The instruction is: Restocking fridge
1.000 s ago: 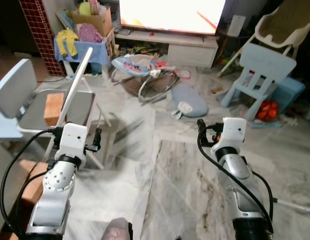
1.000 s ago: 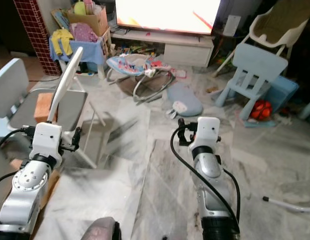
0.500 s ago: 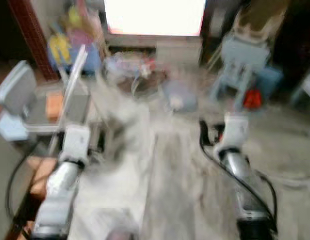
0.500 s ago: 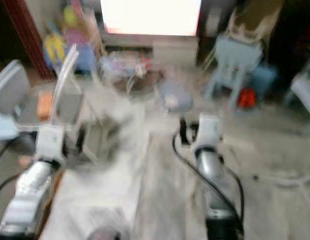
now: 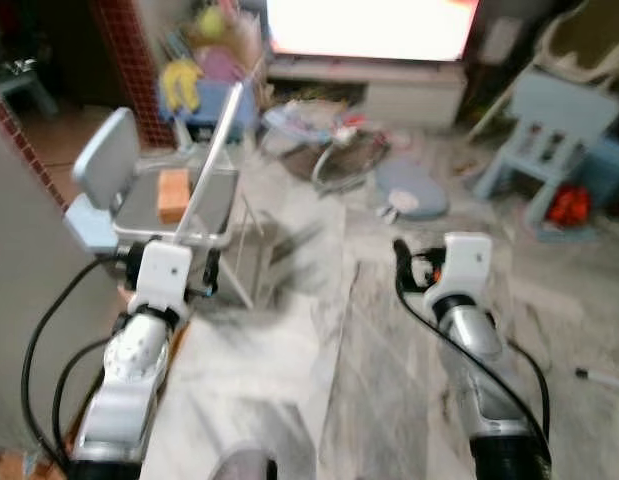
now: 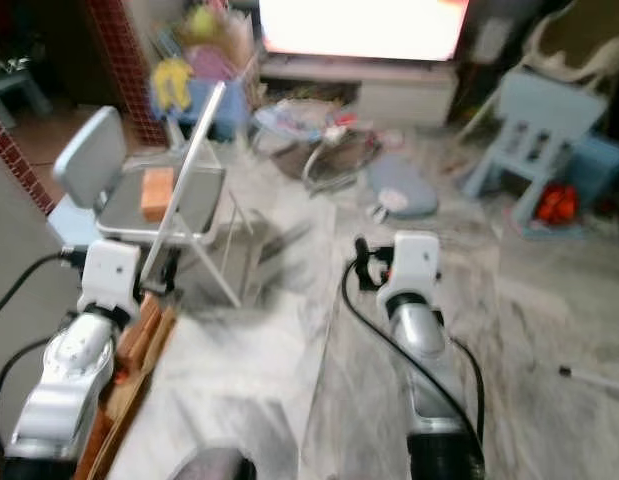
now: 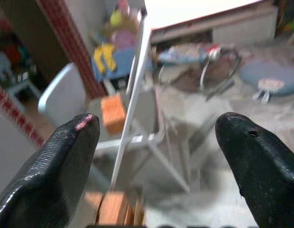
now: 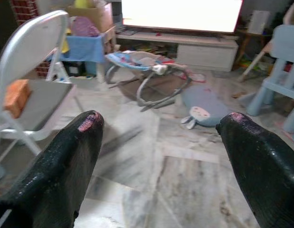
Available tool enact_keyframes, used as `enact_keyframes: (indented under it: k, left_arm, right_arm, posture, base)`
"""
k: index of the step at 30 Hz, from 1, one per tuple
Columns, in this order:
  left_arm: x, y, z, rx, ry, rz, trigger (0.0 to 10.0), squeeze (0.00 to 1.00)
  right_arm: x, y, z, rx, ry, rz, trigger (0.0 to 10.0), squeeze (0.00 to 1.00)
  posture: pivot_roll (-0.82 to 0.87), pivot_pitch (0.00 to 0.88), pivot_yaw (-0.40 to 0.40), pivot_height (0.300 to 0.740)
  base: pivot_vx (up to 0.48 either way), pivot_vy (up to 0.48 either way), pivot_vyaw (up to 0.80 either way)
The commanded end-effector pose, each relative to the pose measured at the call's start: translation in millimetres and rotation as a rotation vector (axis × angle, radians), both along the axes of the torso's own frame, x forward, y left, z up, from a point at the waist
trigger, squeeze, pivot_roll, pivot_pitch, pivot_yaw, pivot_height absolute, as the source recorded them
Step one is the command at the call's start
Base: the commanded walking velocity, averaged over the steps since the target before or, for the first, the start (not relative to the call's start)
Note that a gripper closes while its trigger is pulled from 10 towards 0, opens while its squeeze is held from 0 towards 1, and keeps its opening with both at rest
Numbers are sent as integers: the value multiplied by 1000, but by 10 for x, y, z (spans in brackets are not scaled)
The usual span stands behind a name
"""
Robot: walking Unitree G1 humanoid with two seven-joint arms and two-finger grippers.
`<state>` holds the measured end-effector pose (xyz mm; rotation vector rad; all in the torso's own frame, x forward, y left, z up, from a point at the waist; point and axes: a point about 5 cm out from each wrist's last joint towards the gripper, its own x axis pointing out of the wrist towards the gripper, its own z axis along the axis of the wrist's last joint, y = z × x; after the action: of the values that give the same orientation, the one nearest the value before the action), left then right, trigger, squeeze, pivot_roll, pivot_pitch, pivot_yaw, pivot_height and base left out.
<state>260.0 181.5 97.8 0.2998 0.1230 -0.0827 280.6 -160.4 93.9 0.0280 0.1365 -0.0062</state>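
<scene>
While the robot was turning to its left, the whole picture shifted: compared with a second before, more of the left side of the room came into view, with a red tiled column (image 5: 124, 50) and a grey wall face (image 5: 24, 260) that were at the edge or hidden earlier. This was a move of the camera, not of the things. The grey folding metal chair (image 5: 184, 200) with the orange block (image 5: 173, 193) on its seat stood as before, and so did the pastel baby bouncer (image 8: 147, 64), the pale blue plastic child chair (image 5: 549, 130) and the bright television screen (image 5: 374, 25) on the white low cabinet (image 8: 203, 47).

The left claw (image 7: 156, 137) and the right claw (image 8: 158, 130) were both spread wide and carried nothing. They hung above the grey marble floor (image 5: 289, 330), as earlier.

No fridge and no goods to restock were visible. I judged that the robot was only walking and searching, so the task had hardly started.
</scene>
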Motion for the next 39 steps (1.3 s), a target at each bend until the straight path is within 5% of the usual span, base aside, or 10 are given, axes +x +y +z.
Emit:
enact_keyframes:
  k: [1, 10, 19, 27, 39]
  left_arm:
    - [-8, 43, 5, -35, 43, 2, 10000, 0]
    - [-66, -57, -31, -42, 42, -83, 10000, 0]
    - [31, 0, 23, -32, 9, -79, 10000, 0]
    - [86, 156, 85, -22, -25, -60, 10000, 0]
    - [104, 164, 107, -39, -54, -105, 10000, 0]
  right_arm:
    - [41, 85, 26, 4, -5, 22, 10000, 0]
    - [91, 58, 34, -10, -7, 9, 10000, 0]
    - [93, 26, 31, -20, -10, -25, 10000, 0]
    - [107, 20, 44, -15, -27, -46, 10000, 0]
    - [97, -30, 65, -21, -51, -78, 10000, 0]
  posture:
    - [129, 0, -45, 740]
    - [132, 0, -46, 740]
    - [120, 0, -31, 740]
    - [129, 0, -29, 740]
    - [130, 0, -27, 740]
  base:
    - [-360, 322, 0]
    - [-380, 295, 0]
    - [-320, 359, 0]
    - [0, 69, 0]
    - [0, 0, 0]
